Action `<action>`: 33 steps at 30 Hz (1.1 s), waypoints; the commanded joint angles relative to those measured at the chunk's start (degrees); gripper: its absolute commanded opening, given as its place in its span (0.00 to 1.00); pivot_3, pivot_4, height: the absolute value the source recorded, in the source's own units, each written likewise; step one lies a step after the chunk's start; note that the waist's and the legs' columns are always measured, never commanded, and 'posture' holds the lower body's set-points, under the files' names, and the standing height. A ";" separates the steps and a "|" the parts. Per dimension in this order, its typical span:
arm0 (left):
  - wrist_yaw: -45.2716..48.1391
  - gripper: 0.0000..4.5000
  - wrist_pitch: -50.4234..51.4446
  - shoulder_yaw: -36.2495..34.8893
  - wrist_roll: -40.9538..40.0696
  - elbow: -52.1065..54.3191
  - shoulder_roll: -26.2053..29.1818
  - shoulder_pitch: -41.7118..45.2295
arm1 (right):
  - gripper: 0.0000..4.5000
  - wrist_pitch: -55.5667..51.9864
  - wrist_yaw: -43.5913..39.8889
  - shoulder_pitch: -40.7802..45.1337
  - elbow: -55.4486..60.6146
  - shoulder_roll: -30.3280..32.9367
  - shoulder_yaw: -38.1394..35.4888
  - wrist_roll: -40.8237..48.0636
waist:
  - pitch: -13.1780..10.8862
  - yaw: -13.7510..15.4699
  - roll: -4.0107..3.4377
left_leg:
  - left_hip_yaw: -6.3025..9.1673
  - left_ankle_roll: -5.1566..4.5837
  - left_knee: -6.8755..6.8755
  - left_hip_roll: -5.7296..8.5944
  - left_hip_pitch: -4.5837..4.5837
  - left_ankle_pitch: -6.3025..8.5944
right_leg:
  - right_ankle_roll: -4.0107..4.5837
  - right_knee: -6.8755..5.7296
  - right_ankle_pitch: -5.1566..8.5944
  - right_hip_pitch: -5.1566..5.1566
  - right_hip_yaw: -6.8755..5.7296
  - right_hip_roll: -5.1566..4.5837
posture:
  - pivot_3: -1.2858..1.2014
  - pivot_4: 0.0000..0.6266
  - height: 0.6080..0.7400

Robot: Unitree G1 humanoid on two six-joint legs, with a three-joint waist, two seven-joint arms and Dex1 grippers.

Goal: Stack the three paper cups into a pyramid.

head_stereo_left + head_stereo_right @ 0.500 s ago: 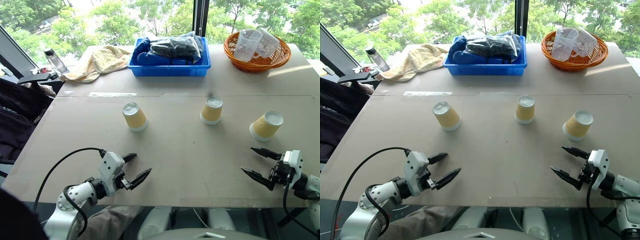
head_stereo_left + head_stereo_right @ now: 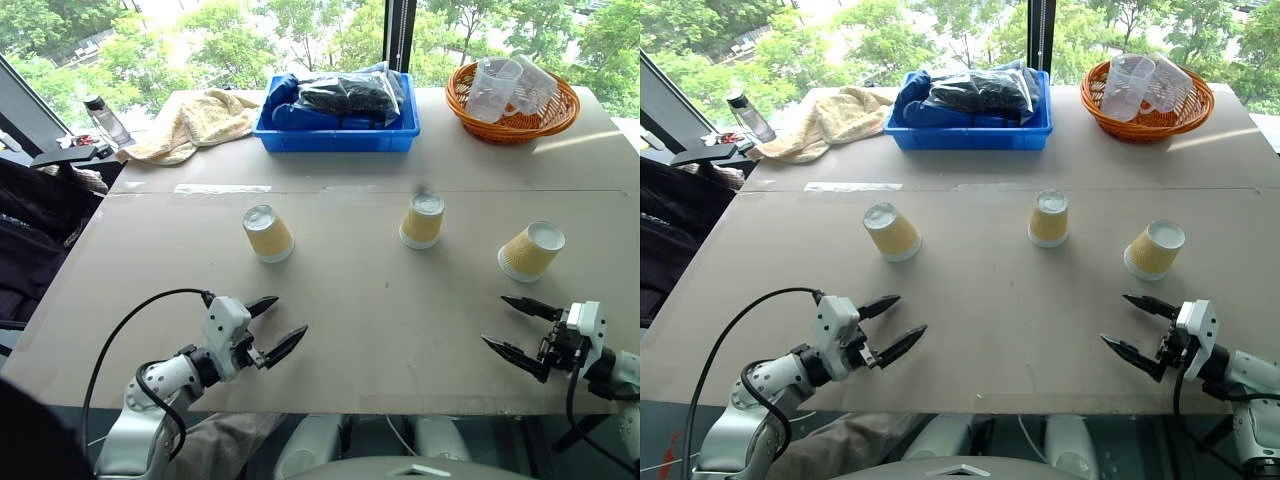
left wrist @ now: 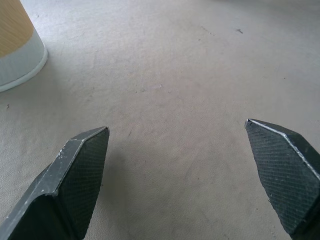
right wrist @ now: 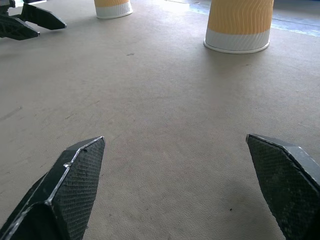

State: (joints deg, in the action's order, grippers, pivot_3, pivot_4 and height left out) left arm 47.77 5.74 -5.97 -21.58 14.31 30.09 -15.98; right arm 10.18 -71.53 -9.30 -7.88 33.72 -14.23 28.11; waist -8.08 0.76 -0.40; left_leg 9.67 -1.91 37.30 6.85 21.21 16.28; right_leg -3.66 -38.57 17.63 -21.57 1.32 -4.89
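We see a wide beige table (image 2: 380,310) with a seam running across it in the upper half of the frame, set against tall windows with green trees outside. Along its far edge sit a cream towel (image 2: 200,122) at upper left, a blue bin (image 2: 340,135) of dark bagged items at top centre, and an orange basket (image 2: 515,110) holding clear plastic cups at upper right. A bottle (image 2: 105,120) stands at the far left by the window frame.

The three paper cups stand upside down in a loose row across the middle of the frame, well apart from one another — the left cup (image 2: 268,233), the middle cup (image 2: 423,220) and the right cup (image 2: 531,251).

The left gripper (image 2: 275,328) hovers at lower left, below the left cup, fingers spread wide and holding nothing. The right gripper (image 2: 518,330) hangs at lower right, just below the right cup, its fingers likewise wide apart and empty.

Against the earlier frame, we note the left gripper has moved up and slightly right — closer to the left cup. The right gripper and all three cups sit as they did.
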 commanded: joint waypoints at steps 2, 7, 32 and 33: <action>1.39 0.99 -3.26 -2.46 -2.05 -0.56 -0.29 0.83 | 1.00 -0.15 -0.82 0.45 0.98 0.17 -0.22 1.36 | -0.01 0.04 0.02 | 0.01 0.00 0.00 0.00 0.00 0.00 | 0.00 0.00 0.00 0.00 -0.01 0.00 | 0.52 0.24 1.00; 0.23 0.99 -4.63 -6.71 -5.66 -1.83 -1.21 5.56 | 1.00 -1.72 -1.70 0.98 3.06 0.23 -0.15 3.23 | -0.04 0.11 0.07 | 0.04 0.00 0.01 0.00 0.02 0.00 | 0.00 0.00 0.00 0.00 -0.06 0.00 | 0.52 0.24 1.00; -14.00 0.99 -1.64 -4.91 1.82 -12.98 -5.48 26.22 | 1.00 -17.46 6.43 5.16 26.07 -3.39 1.96 16.34 | -0.14 -0.01 0.42 | 0.11 0.02 0.10 0.00 0.10 -0.02 | -0.02 0.03 -0.01 -0.04 -0.10 0.03 | 0.52 0.24 1.00; -14.48 0.99 -1.28 -4.89 1.81 -12.97 -5.64 26.37 | 1.00 -17.34 6.27 5.05 25.82 -3.32 2.15 15.75 | -0.14 0.00 0.42 | 0.10 0.03 0.11 0.00 0.10 -0.02 | -0.02 0.03 -0.01 -0.04 -0.10 0.03 | 0.52 0.24 1.00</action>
State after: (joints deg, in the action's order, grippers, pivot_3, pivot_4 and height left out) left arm 33.92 4.50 -10.55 -19.85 0.29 24.36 9.59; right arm -7.38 -65.21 -4.43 16.93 30.44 -11.89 43.41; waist -8.23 0.76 0.02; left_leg 9.78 -1.89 37.41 6.85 21.32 16.26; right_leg -3.67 -38.54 17.63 -21.61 1.22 -4.86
